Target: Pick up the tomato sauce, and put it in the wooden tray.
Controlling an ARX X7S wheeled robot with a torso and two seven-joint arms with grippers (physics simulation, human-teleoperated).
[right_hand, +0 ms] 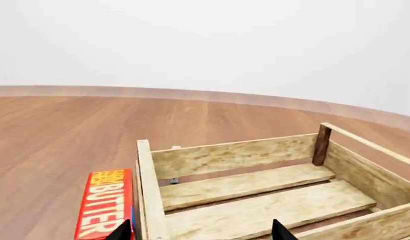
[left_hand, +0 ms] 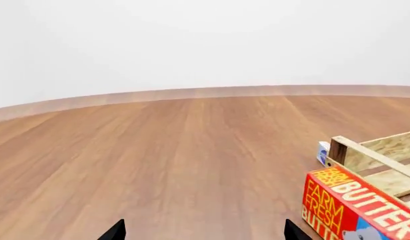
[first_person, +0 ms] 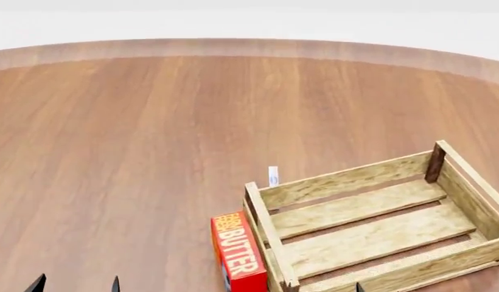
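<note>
Wooden tray (first_person: 378, 234) on a broad wood-grain table (first_person: 136, 158), with no tomato sauce can showing in any view.

Only black fingertips of each gripper reach the pictures, so the arms' pose above them is cut off. The left gripper (left_hand: 203, 231) shows two tips set wide apart over bare table, with the red butter box (left_hand: 355, 210) and a tray corner off to one side. The right gripper (right_hand: 201, 231) likewise shows two well-separated tips, low over the near rim of the tray, holding nothing. The butter box lies just beside the tray's left wall, perhaps touching it. A small white-and-blue carton (first_person: 273, 176) stands behind the tray's far left corner, too small to read.
</note>
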